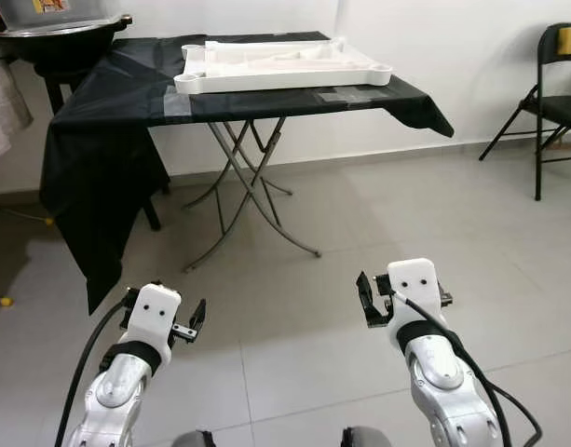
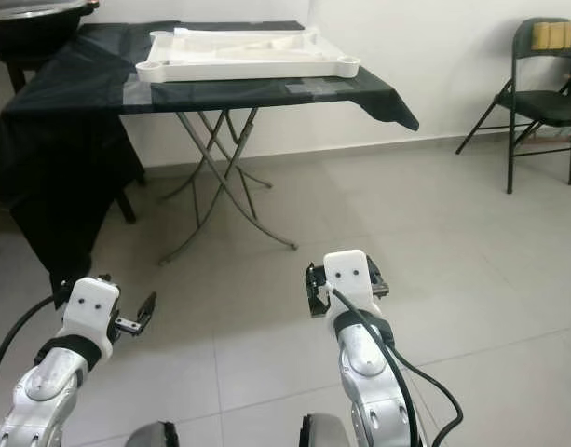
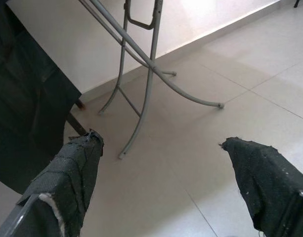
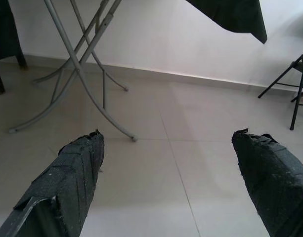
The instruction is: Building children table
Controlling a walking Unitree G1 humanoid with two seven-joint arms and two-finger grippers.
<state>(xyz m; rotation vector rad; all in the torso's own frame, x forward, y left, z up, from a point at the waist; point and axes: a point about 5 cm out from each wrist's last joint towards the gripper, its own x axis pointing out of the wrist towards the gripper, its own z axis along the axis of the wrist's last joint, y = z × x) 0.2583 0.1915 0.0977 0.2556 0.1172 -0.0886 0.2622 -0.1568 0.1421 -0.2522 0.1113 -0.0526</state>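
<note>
In the left eye view, a white tabletop [image 1: 283, 63] lies upside down on a folding table [image 1: 252, 182] that is covered with a black cloth [image 1: 99, 168]. The table stands near the wall, well apart from the robot. The left gripper [image 1: 194, 322] and the right gripper [image 1: 364, 300] hang low over the tiled floor [image 1: 294, 307], both holding nothing.

In the right eye view, a black chair [image 2: 538, 98] stands at the right, by the wall.

In the left wrist view, the fingers [image 3: 72, 173] are spread apart, with the table legs beyond.

In the right wrist view, the fingers [image 4: 74, 173] are also wide apart above the floor.
</note>
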